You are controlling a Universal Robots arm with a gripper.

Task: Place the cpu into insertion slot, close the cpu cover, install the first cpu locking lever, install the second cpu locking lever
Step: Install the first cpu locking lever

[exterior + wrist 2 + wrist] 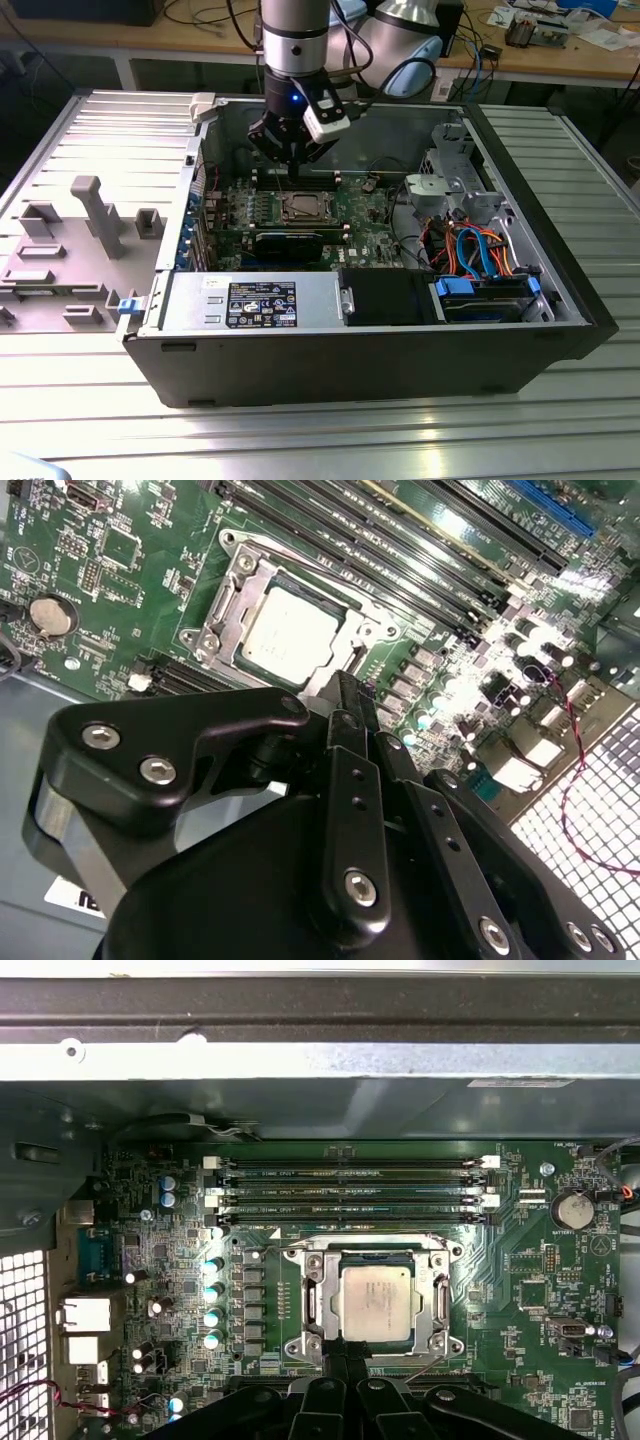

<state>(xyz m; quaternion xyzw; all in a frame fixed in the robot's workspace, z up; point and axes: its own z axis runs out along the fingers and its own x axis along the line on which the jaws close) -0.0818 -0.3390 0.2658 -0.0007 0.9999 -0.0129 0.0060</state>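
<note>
- The cpu point(376, 1300) sits in the insertion slot point(322, 1305), the cpu cover point(437, 1305) down around it.
- My gripper point(349, 1360), narrowed and empty, hangs just beside the cpu cover's near edge.

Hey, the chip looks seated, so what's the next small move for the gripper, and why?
Probably ease the gripper down at the cover's edge to start locking it: the cpu is already seated, the cover lies flat around it, and the gripper hangs right beside that edge.
</note>
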